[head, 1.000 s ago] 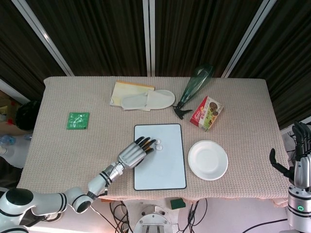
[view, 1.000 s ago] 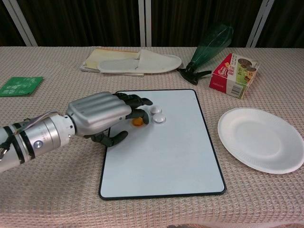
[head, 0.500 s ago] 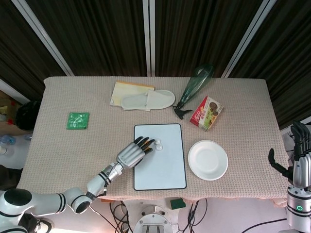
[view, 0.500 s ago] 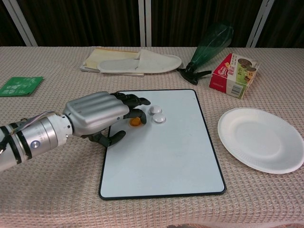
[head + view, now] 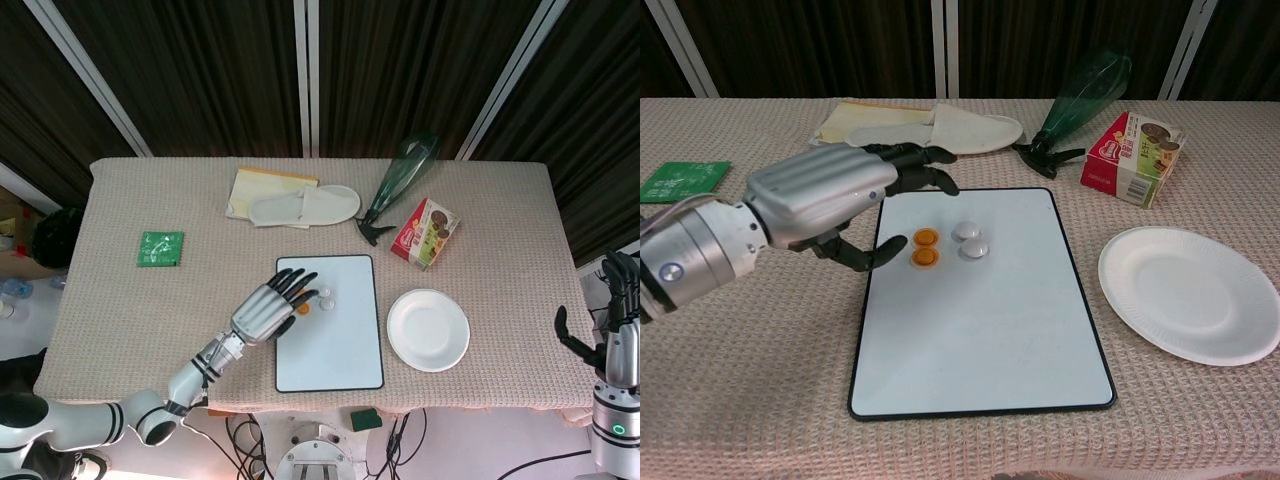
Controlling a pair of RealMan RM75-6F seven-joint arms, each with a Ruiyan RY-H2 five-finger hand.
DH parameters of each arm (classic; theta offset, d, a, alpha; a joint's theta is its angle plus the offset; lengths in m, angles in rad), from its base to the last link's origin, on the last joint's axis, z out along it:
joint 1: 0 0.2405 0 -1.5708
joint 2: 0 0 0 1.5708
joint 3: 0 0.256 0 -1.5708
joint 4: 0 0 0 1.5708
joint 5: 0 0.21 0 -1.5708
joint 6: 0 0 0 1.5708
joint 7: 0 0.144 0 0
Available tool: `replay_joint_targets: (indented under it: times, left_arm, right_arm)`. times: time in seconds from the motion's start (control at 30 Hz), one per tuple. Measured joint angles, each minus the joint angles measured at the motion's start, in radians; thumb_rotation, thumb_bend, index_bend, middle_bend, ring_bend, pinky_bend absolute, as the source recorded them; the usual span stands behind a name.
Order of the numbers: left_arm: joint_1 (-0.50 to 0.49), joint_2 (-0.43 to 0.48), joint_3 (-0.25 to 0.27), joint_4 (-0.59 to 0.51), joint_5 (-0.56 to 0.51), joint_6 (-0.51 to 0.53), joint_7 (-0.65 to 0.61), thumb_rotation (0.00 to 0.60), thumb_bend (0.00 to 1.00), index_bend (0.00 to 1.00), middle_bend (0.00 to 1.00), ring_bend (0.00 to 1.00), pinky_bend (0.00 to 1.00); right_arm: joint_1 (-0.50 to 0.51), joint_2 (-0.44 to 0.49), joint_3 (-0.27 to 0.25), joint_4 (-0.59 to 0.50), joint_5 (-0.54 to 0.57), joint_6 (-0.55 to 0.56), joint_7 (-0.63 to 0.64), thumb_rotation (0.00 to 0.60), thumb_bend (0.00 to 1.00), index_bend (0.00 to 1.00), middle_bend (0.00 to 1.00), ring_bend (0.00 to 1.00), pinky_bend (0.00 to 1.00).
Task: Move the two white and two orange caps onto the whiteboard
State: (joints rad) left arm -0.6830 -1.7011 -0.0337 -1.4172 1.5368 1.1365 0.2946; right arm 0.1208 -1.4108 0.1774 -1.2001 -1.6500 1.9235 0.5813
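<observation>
Two orange caps (image 5: 926, 247) (image 5: 302, 308) and two white caps (image 5: 969, 240) (image 5: 325, 297) lie close together on the upper left part of the whiteboard (image 5: 985, 320) (image 5: 335, 345). My left hand (image 5: 835, 205) (image 5: 268, 307) hovers above the board's left edge, raised off the caps, fingers spread and holding nothing. The orange caps lie just right of its thumb. My right hand (image 5: 612, 315) stays off the table at the far right of the head view, fingers apart and empty.
A white paper plate (image 5: 1195, 293) lies right of the board. Behind it are a snack box (image 5: 1133, 157), a green bottle on its side (image 5: 1082, 97), a white slipper on a notepad (image 5: 930, 131), and a green packet (image 5: 680, 181) at the far left.
My left hand has lifted off the board, uncovering both orange caps, which now lie free on the whiteboard. The right hand has stayed put.
</observation>
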Motion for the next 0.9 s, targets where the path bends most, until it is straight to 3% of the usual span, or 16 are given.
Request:
replay_joint_targets:
  times: [0.17,0.33,0.4,0.5,0.57,0.73,0.9]
  left_arm:
    - [0.093,0.063,0.001,-0.036,0.011,0.147,-0.053,0.600,0.22,0.16,0.07,0.01,0.13]
    - [0.203,0.108,0.029,-0.022,-0.020,0.219,-0.135,0.596,0.13,0.16,0.07,0.01,0.13]
    - [0.235,0.114,0.040,-0.002,-0.032,0.232,-0.164,0.557,0.08,0.15,0.07,0.01,0.13]
    - [0.274,0.121,0.058,0.040,-0.047,0.249,-0.230,0.409,0.03,0.15,0.07,0.01,0.13]
    - [0.306,0.128,0.072,0.078,-0.053,0.264,-0.282,0.361,0.02,0.15,0.07,0.01,0.13]
    - [0.391,0.141,0.096,0.148,-0.047,0.337,-0.348,0.332,0.02,0.14,0.07,0.01,0.13]
    - [0.447,0.169,0.107,0.145,-0.022,0.413,-0.358,0.321,0.04,0.14,0.07,0.01,0.13]
  right_arm:
    - [-0.003,0.003,0.000,0.006,0.004,-0.001,0.007,0.600,0.48,0.05,0.02,0.00,0.00]
    - [-0.007,0.007,-0.006,0.014,0.008,-0.013,-0.003,0.600,0.48,0.05,0.01,0.00,0.00]
    - [-0.010,0.012,-0.011,0.014,0.013,-0.026,-0.016,0.600,0.47,0.05,0.00,0.00,0.00]
    - [-0.014,0.027,-0.023,0.013,0.018,-0.052,-0.053,0.600,0.43,0.01,0.00,0.00,0.00]
    - [-0.018,0.043,-0.036,0.014,0.020,-0.077,-0.098,0.600,0.40,0.00,0.00,0.00,0.00]
    - [-0.031,0.086,-0.071,0.002,0.038,-0.158,-0.263,0.600,0.37,0.00,0.00,0.00,0.00]
    - [-0.066,0.135,-0.112,-0.032,0.102,-0.267,-0.401,0.600,0.36,0.00,0.00,0.00,0.00]
